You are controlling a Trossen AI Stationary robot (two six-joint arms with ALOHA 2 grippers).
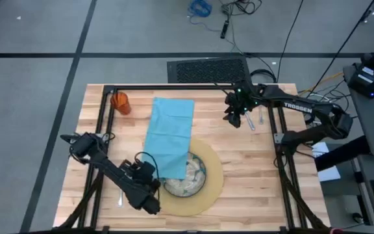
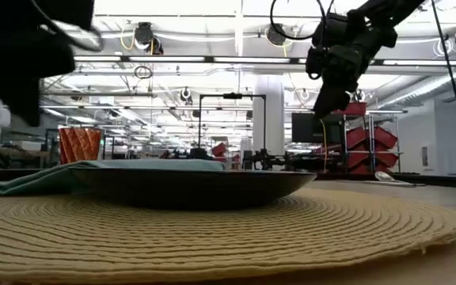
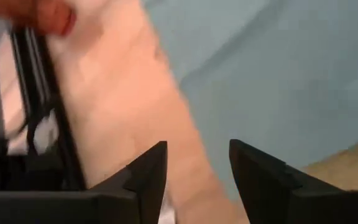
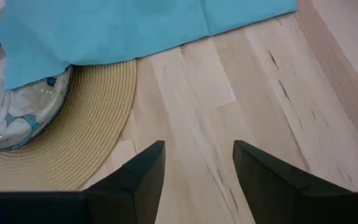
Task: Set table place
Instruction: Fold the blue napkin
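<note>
1. Woven round tan mat (image 2: 212,229) lay nearest the low cam, filling the foreground; it sat toward the front centre of the light butcher-block wooden table (image 1: 252,188).
2. Speckled grey-green plate (image 1: 186,184) was on the mat, about at its centre.
3. Teal cloth napkin (image 1: 169,135) was spread flat, running from the back of the table down over the plate's left part, so not yet in a proper place-setting position.
4. Small orange cup (image 1: 120,102) stood at the back-left corner, well apart from the mat.
5. Silver cutlery (image 1: 252,121) lay at back right, just under the right gripper; which pieces, cannot tell. A thin pale item (image 1: 120,197) by the left arm may be another utensil; too small to confirm.
6. Left gripper (image 1: 153,203) was raised above the table near the plate's left edge, over mat and table; fingers parted at a moderate gap, nothing between them.
7. Right gripper (image 1: 234,116) hung above the back-right area, raised off the table per low cam; fingers apart at a moderate gap, empty.
8. Assessment: early-to-mid stage. Mat and plate appear placed; napkin, cup and cutlery remain to be arranged.
9. Plate's left side hidden under the napkin; left arm blocked the mat's front-left edge.
</note>
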